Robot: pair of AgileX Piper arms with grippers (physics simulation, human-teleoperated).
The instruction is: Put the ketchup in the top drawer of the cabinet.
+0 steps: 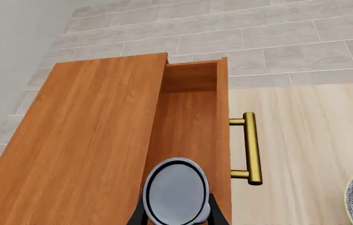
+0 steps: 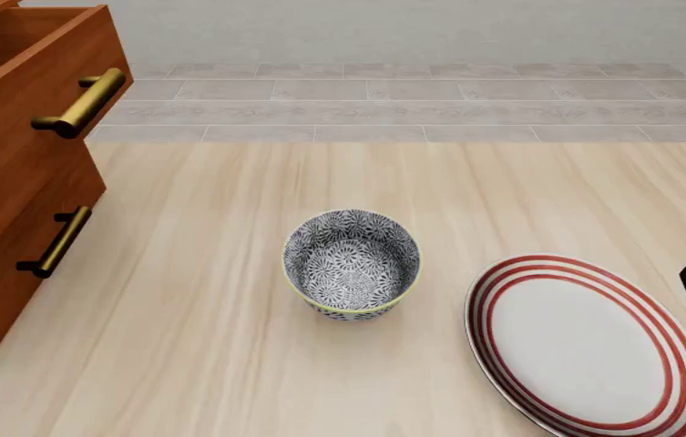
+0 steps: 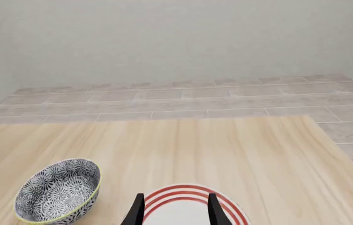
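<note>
Left fingers [image 1: 140,216] pinch ketchup [image 1: 175,192], label hidden; right fingers [image 3: 137,211] spread, tips cropped.

The reddish-brown wooden cabinet [image 2: 15,209] runs off the front view at 9 o'clock; the left claw [image 1: 176,216] shows only 2 dark fingertips, its can's label hidden.

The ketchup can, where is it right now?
The small ketchup can with the grey metal top is in the left wrist view, held between the left jaws above the open top drawer of the reddish-brown wooden cabinet.
</note>
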